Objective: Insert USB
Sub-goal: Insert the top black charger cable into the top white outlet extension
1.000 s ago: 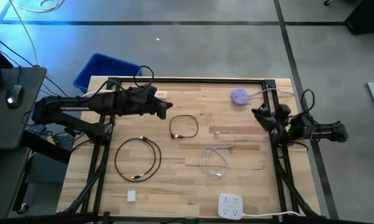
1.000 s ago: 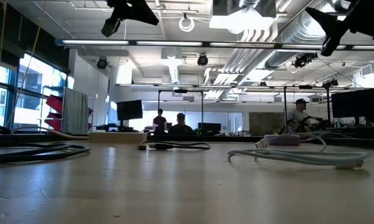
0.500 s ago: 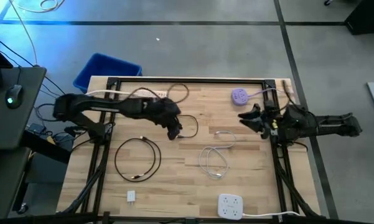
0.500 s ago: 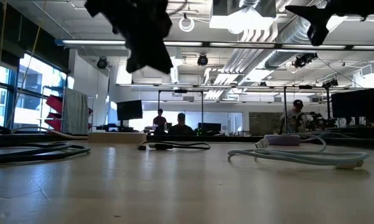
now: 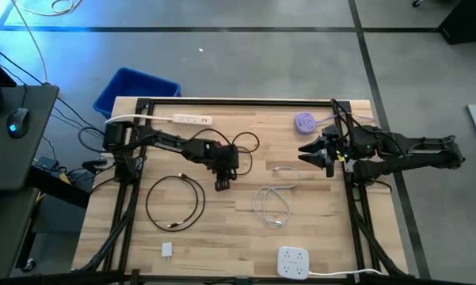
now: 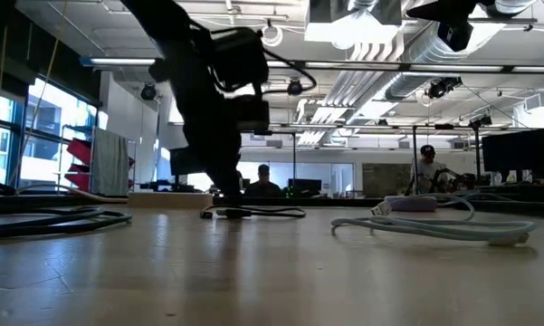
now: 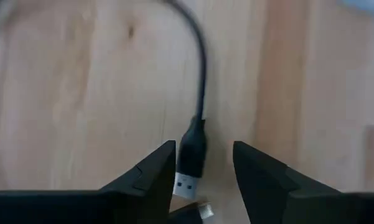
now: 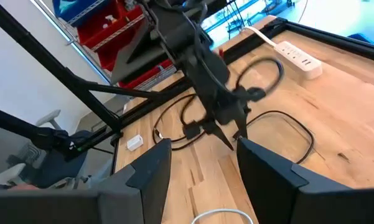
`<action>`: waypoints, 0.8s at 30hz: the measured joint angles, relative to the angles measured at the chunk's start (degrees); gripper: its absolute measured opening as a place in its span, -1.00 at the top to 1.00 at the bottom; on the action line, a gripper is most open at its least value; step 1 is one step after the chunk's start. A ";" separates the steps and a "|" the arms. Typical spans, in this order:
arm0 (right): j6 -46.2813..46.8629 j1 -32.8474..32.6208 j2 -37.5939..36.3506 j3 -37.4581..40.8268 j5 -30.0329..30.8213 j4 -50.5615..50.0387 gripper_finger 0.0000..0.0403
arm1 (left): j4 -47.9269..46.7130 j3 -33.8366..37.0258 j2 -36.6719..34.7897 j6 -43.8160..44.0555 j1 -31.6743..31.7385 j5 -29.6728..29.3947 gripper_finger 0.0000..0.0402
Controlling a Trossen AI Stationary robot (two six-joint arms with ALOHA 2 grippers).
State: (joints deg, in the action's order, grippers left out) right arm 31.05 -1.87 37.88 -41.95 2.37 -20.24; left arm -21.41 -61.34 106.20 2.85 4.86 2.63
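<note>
1. The left gripper [image 5: 222, 184] was down at the table [image 5: 317, 237], its two fingers [image 7: 150, 177] spread apart.
2. A black USB plug [image 7: 191, 163] lay on the wood right between those fingers, untouched by either; its metal end pointed toward the wrist and its cord ran away ahead of the fingers.
3. That plug belonged to the small black cable [image 5: 236, 161], one of two black cables; the other, a larger loop [image 5: 174, 203], lay well off to the side of the left fingers.
4. One white cable lay between the two grippers, loosely coiled.
5. The right gripper [image 5: 310, 152] hung above the table with its two fingers [image 8: 148, 174] spread and nothing between them, pointing toward the left arm.
6. A purple hub [image 5: 304, 122] sat just beside the right fingers.
7. Two white power strips were on the table: a long one [image 5: 192, 119] behind the left arm, and a square one [image 5: 293, 262] at the near edge, well apart from both sets of fingers.
8. One small white charger [image 5: 167, 250] lay near the large black loop.
9. One blue bin [image 5: 132, 89] stood on the floor off the table.
10. In the low view, two people showed in the room beyond.
</note>
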 joint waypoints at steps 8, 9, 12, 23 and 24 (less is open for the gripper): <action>3.11 0.00 0.02 0.00 -0.03 -0.15 0.16 | -0.31 -0.33 2.48 2.26 -0.22 -2.78 0.81; 3.90 0.00 0.05 0.00 -0.04 -0.11 0.16 | -0.51 -0.33 2.30 3.08 -0.22 -2.97 0.88; 5.15 0.00 0.02 0.00 -0.04 0.38 0.16 | -1.27 -0.55 1.30 6.47 -0.20 -4.22 0.95; 10.16 0.00 2.13 0.00 -0.98 8.78 0.16 | -4.84 -4.72 -11.72 18.80 -0.92 -13.10 0.99; 9.16 0.00 2.86 0.00 -1.06 10.99 0.16 | -5.01 -4.72 -13.55 20.32 -0.99 -14.40 0.99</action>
State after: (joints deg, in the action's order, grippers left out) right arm 40.21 -1.87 40.74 -41.95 1.31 -9.25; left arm -26.42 -66.07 92.65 23.18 3.87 -11.77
